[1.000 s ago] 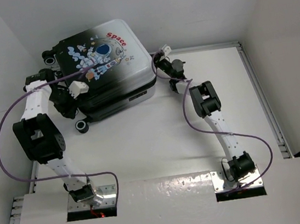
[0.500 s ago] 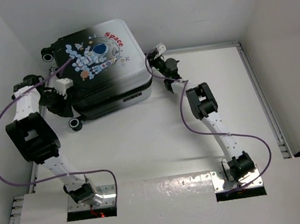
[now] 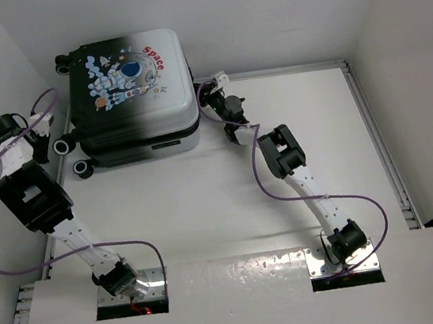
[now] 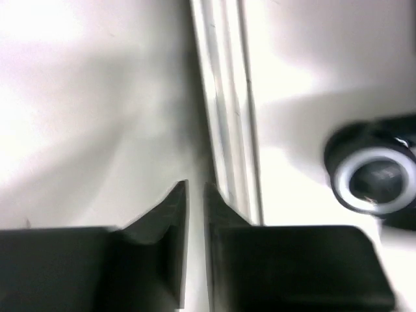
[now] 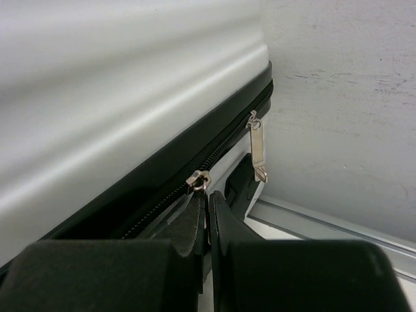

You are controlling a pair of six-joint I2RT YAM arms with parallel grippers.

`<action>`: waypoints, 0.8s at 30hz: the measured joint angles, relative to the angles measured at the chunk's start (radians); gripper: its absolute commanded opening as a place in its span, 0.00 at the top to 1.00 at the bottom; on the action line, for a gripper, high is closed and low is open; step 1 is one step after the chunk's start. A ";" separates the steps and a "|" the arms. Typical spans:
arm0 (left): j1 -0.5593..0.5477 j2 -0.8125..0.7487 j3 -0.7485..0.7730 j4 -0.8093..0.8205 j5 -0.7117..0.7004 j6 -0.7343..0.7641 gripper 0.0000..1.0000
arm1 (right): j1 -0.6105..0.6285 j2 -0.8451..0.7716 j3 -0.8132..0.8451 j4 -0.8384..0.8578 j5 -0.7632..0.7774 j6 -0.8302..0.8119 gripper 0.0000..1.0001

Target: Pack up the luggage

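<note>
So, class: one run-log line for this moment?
luggage closed | right gripper jaws shut on zipper pull | left gripper jaws shut, empty

Right gripper [image 5: 208,198] is in tight against the luggage [image 5: 117,84], and I see its dark fingers closed almost together. The tips sit just under a small slider [image 5: 198,181] on the black zipper band [image 5: 162,175]. I can't tell if anything is pinched. A second metal pull [image 5: 258,148] hangs at the corner, the table rail [image 5: 325,227] runs below it, and the white wall [image 5: 338,97] is behind.
</note>
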 measured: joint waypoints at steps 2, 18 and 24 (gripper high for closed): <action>0.002 0.018 -0.003 0.042 -0.014 -0.022 0.72 | 0.002 -0.008 -0.031 0.019 0.010 0.000 1.00; 0.019 -0.154 -0.145 0.173 0.098 -0.193 0.07 | 0.009 -0.083 -0.169 0.045 0.078 0.007 0.91; 0.025 -0.221 -0.145 0.201 0.138 -0.272 0.06 | 0.007 -0.047 -0.071 -0.011 0.077 0.000 1.00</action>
